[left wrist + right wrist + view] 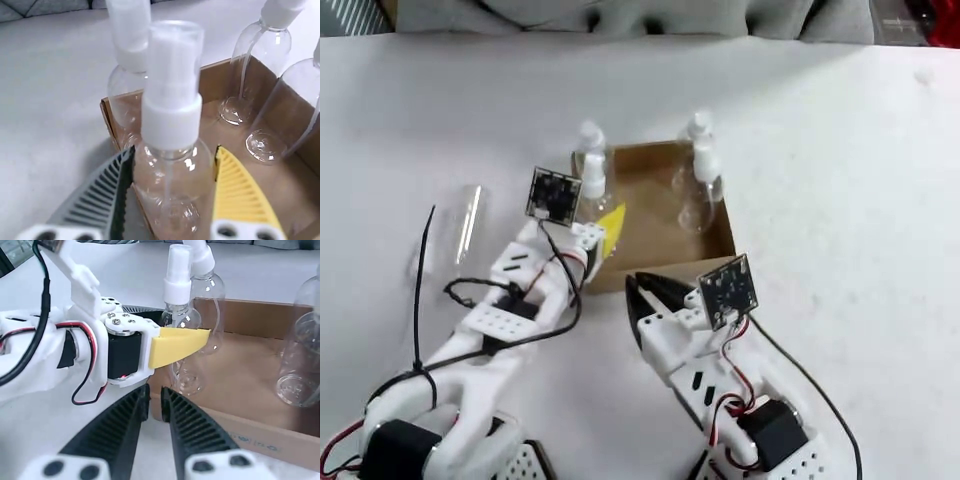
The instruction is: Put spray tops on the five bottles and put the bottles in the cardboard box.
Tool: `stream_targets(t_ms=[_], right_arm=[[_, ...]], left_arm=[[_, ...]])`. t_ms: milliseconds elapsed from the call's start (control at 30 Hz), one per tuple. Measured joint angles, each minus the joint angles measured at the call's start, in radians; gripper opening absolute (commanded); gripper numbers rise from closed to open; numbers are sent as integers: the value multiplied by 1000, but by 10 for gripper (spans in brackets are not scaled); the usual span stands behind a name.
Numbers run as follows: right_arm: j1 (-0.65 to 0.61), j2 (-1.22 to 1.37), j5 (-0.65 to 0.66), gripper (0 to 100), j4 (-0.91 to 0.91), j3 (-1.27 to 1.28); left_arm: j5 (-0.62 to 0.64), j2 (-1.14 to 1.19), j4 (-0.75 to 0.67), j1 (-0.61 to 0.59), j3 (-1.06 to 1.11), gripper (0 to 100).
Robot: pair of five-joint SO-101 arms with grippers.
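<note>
Now my left hand (175,150) clamps the bottle (170,105) upright inside the box, at its left side; right hand (155,390) sits narrow, empty.

White table (840,150); grey tufted cushion (620,15) behind.

1. The left gripper (175,150) is clamped around a bottle (170,185), with the grey jaw on one side and the yellow jaw on the other.
2. The right gripper (154,392) holds nothing, and its black jaws are almost together.
3. The left gripper's yellow jaw lies just ahead of the right gripper's tips.
4. Both arms stretch forward, side by side.
</note>
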Motion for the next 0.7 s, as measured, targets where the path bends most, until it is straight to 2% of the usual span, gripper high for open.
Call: stream_targets(t_ms=[200, 467, 700], right_arm=[[0, 0, 0, 18, 2, 0], [0, 0, 0, 18, 2, 0], [0, 0, 0, 18, 2, 0]], left_arm=[[0, 0, 0, 0, 0, 177], [-28, -2, -2, -3, 25, 352], [-29, 0, 2, -14, 35, 357]])
